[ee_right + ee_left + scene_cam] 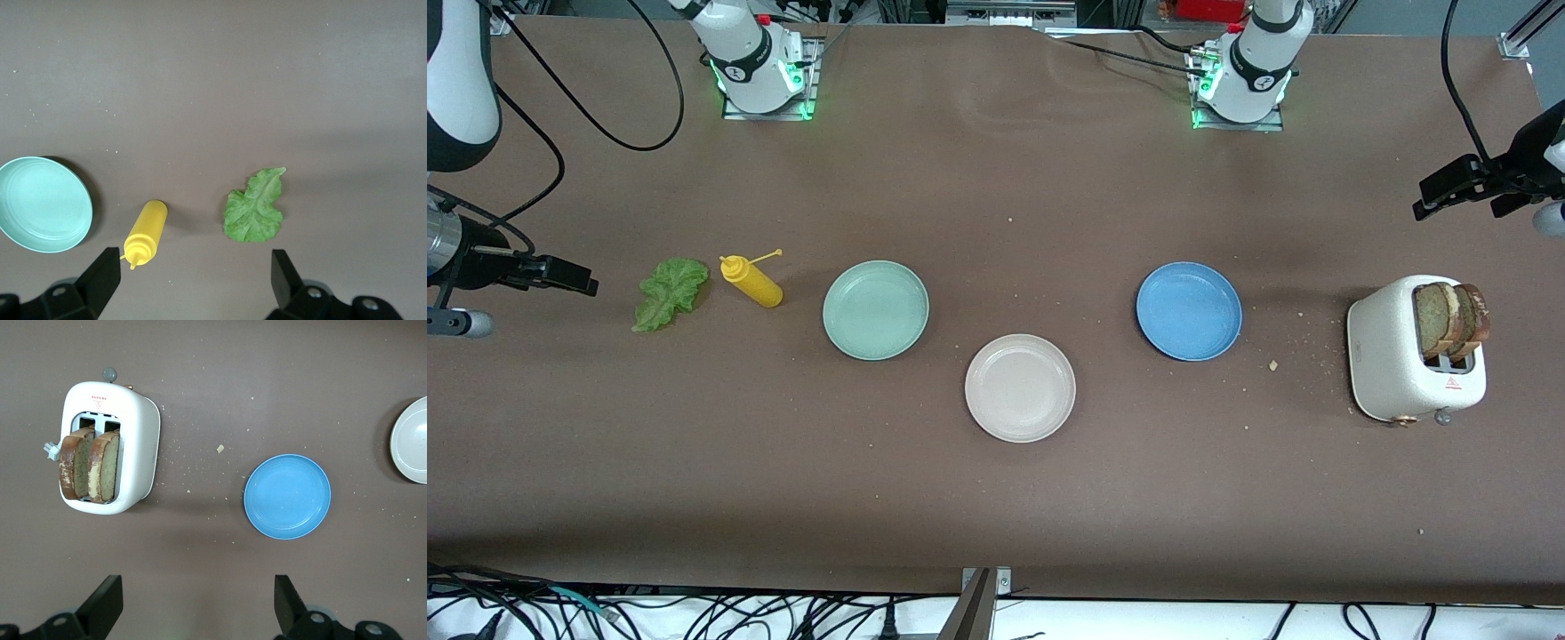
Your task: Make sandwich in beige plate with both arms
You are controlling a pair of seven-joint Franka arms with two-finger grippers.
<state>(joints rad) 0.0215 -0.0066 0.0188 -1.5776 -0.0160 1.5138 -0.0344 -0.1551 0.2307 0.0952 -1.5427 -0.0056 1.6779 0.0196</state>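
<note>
The beige plate (pixel 1020 388) lies bare on the brown table (pixel 996 498), just below the centre of the front view and nearer to the front camera than the two other plates; its edge also shows at the right margin of the left wrist view (pixel 412 440). The parts of the sandwich are still apart. Two bread slices (pixel 1451 320) stand upright side by side in the slots of a white toaster (pixel 1392 351) at the right of the front view, toward the left arm's end of the table. A lettuce leaf (pixel 669 292) lies flat at the left of that view, toward the right arm's end, with a yellow squeeze bottle (pixel 752 280) on its side just beside it. A mint green plate (pixel 876 309) sits between the bottle and the beige plate; a blue plate (pixel 1189 310) sits between the beige plate and the toaster. Crumbs (pixel 1273 364) are scattered near the toaster.

The left gripper (pixel 1463 188) hangs at the right edge of the front view, above the table near the toaster, fingers spread wide and holding nothing. The right gripper (pixel 560 274) hangs at the left edge, near the lettuce leaf, likewise spread wide and holding nothing.
</note>
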